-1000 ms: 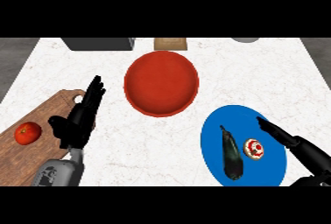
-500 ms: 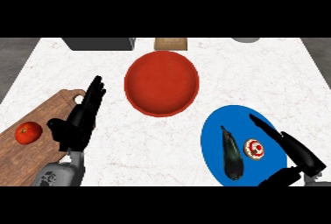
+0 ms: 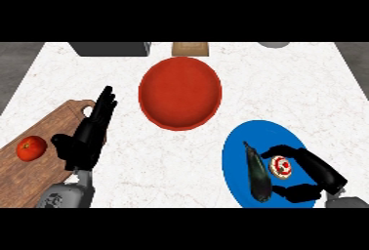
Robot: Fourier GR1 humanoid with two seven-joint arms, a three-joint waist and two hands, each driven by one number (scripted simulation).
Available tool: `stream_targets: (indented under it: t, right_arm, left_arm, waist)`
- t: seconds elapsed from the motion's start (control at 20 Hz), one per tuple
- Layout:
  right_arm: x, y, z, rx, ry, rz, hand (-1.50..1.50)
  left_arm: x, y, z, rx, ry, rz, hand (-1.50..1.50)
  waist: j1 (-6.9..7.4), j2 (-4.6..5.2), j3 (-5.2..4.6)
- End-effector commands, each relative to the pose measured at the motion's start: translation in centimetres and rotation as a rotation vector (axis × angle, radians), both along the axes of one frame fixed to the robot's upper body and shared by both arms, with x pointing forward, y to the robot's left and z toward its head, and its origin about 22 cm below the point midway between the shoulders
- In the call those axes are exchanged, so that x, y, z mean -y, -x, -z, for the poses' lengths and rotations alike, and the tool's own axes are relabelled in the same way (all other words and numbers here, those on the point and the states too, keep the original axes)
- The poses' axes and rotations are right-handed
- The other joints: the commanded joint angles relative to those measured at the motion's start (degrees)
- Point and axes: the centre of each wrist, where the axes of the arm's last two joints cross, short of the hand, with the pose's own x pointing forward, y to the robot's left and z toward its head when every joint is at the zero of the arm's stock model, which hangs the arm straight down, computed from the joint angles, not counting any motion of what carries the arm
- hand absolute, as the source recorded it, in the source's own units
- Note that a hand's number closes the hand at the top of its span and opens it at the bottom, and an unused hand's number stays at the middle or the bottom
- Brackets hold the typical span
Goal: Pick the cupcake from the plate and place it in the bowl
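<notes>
The cupcake point(image 3: 280, 167), red and white on top, sits on the blue plate point(image 3: 241, 146) at the lower right. My right hand point(image 3: 317, 173) reaches in from the right, its fingers bent above the cupcake and its thumb below it, with small gaps on both sides. A dark eggplant point(image 3: 257, 172) lies on the plate just left of the cupcake. The red bowl point(image 3: 179, 92) stands at the centre top, with nothing in it. My left hand point(image 3: 85, 137) rests open at the left, fingers pointing up.
A wooden cutting board point(image 3: 43, 161) at the lower left carries a tomato point(image 3: 31, 148). Along the far edge stand a dark grey box point(image 3: 112, 48), a brown box point(image 3: 190, 48) and a grey object point(image 3: 274, 44).
My right hand has moved left across the plate and curled its fingers and thumb around the cupcake. The left hand has barely moved.
</notes>
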Motion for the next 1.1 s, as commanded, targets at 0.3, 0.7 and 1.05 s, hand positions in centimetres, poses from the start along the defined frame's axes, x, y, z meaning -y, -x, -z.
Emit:
stream_targets:
  t: [0.3,0.7,1.05]
  right_arm:
    - [-1.6,1.6,3.1,0.039,-0.007,-0.130,1.50]
    - [-15.1,0.4,1.0,0.105,-0.152,0.172,1.50]
    - [-20.7,-1.1,-4.4,0.346,-0.269,0.317,1.50]
  left_arm:
    - [-1.3,-0.8,-1.1,0.015,-0.005,0.009,0.00]
    - [0.1,-0.5,0.0,0.003,0.009,0.035,0.00]
    - [1.1,-1.0,-0.4,0.019,0.006,0.073,0.00]
  waist:
    - [-0.05,0.06,0.07]
    - [2.10,0.35,0.18]
    - [4.57,-0.29,0.22]
